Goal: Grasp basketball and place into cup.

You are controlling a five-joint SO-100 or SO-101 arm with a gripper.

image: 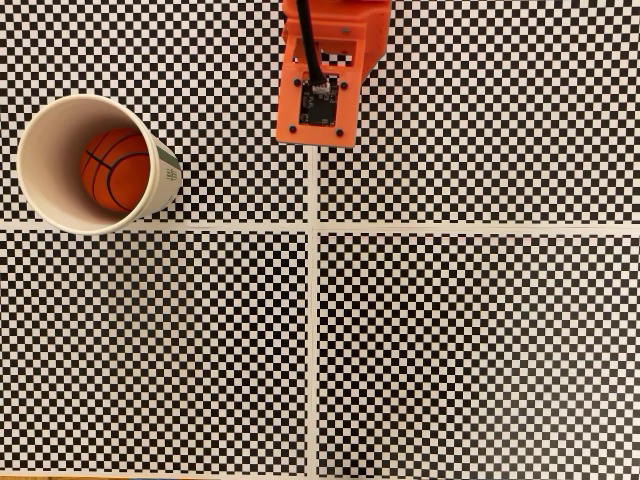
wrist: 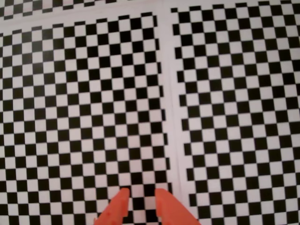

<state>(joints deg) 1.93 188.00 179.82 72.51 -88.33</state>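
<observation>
Fixed view, one basketball (image: 116, 168), one cup (image: 40, 190)

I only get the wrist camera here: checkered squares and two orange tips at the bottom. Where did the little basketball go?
Observer: The basketball lies inside the cup, at the left of the fixed view.
Operator: Is the cup standing up or knocked over?
Observer: Standing, I think: the fixed view looks straight down into its round mouth.
Operator: And the arm, is it near the cup?
Observer: No. Its orange body sits at the top centre of the fixed view, apart from the cup. In your wrist view the gripper holds nothing, its tips slightly parted.
</observation>
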